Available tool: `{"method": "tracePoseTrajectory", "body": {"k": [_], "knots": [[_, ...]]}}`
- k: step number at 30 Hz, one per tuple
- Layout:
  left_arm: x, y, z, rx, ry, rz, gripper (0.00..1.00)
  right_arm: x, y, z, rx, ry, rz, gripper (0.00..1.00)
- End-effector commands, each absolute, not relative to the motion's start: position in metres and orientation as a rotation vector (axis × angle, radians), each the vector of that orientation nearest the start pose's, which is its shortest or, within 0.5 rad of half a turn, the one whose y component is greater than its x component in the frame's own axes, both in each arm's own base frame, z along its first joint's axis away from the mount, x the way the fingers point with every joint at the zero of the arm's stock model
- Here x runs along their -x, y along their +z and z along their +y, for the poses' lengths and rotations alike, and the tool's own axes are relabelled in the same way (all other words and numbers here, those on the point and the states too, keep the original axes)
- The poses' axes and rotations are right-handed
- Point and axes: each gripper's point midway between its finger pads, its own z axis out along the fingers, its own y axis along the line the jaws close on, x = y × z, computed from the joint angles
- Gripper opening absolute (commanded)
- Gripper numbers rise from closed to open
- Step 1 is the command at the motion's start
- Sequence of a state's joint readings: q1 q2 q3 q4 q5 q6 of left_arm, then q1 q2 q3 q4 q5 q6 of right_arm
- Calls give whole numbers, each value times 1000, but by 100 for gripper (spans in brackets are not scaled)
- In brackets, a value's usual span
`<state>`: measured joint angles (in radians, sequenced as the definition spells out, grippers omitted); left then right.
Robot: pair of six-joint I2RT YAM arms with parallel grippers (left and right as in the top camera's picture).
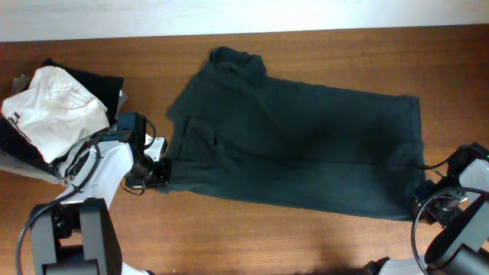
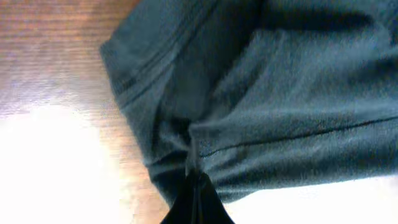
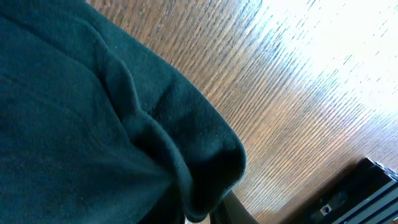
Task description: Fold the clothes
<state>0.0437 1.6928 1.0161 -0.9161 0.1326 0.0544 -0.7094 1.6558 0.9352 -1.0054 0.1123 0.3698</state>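
We saw the wooden table (image 1: pixel 306 237) carrying the dark charcoal shirt (image 1: pixel 306 145), which lay spread flat across its middle. The shirt reached from left of centre nearly to the right edge, with a narrow part of it pointing toward the far edge. Folds and seams ran along its left part. At the left edge sat a white garment (image 1: pixel 53 107), crumpled on top of darker cloth and well apart from the shirt. The left gripper (image 2: pixel 196 186) was at the shirt's near left corner, fingers pressed together on a pinch of the fabric. The right gripper (image 3: pixel 208 211) was at the shirt's near right corner, where the cloth puckered into its fingers, part open at the hem.
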Motion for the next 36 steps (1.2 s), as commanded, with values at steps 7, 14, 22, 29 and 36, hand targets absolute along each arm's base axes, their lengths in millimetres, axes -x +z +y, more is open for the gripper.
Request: {"method": "tracePoseTrajectory", "body": {"k": [7, 14, 22, 29, 36], "knots": [[-312, 53, 18, 11, -58, 3059, 0, -160, 22, -172, -1706, -195, 2823, 17], [-282, 53, -1, 18, -221, 3169, 38, -160, 22, -172, -1707, -194, 2823, 17], [-277, 31, -11, -1, -285, 3151, 38, -160, 21, -172, -1707, -194, 2823, 17], [-274, 20, -22, -78, -259, 3144, 26, -161, 21, -171, -1707, -182, 2822, 17], [-272, 20, -15, -77, -207, 3158, 0, -161, 21, -171, -1707, -182, 2822, 17]]}}
